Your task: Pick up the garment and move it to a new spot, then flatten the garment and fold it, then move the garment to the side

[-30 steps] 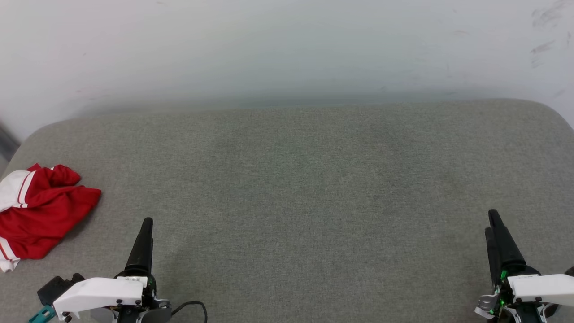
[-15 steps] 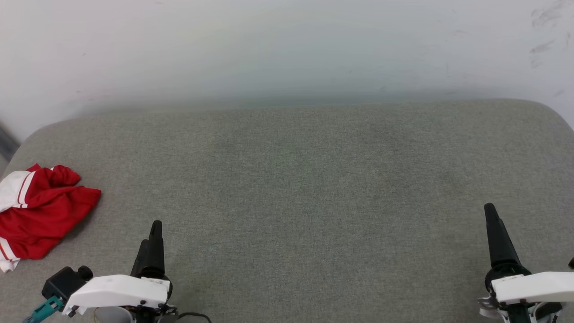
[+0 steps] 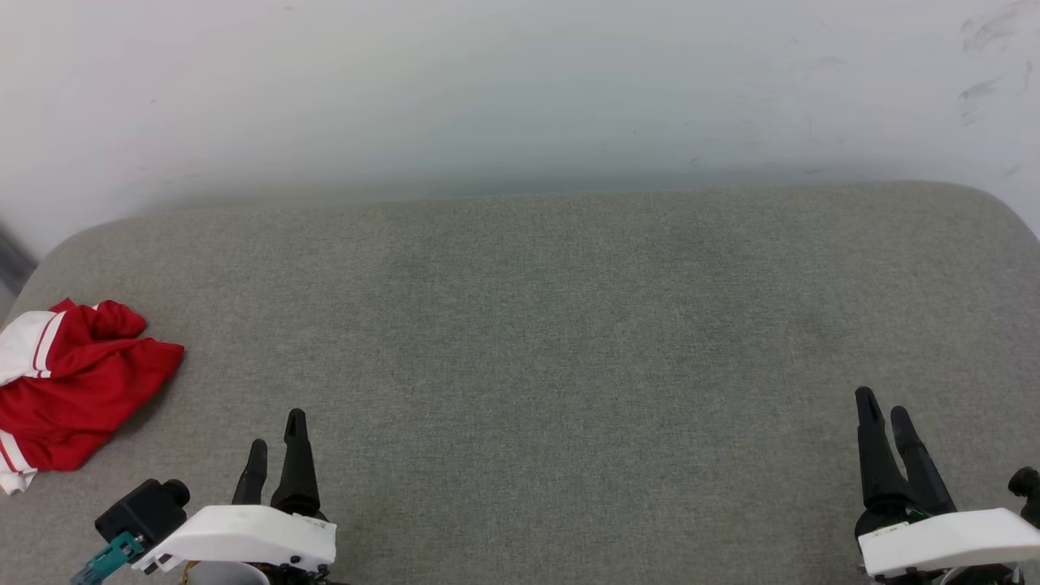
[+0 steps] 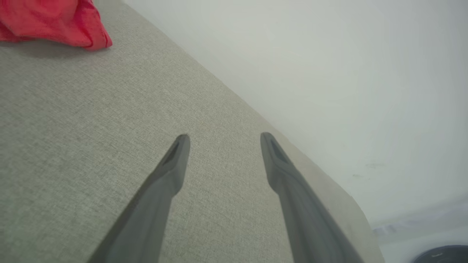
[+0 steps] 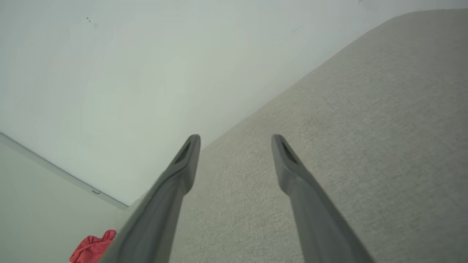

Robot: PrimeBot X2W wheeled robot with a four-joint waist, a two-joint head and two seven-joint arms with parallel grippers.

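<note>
Red T-shirt (image 3: 77,382) crumpled at worktop (image 3: 536,309) left edge. Left fingers (image 3: 297,463), right fingers (image 3: 873,455) spread, empty, near front edge. Likely risk when pinching one loose fold: slipping free mid-lift, or dragging heap off left edge.

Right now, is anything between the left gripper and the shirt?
Nothing visible. Only bare grey cushion lies between the open left gripper and the crumpled garment, which sits at the cushion's left edge. The cushion's middle, a possible new spot, also looks unobstructed.
</note>
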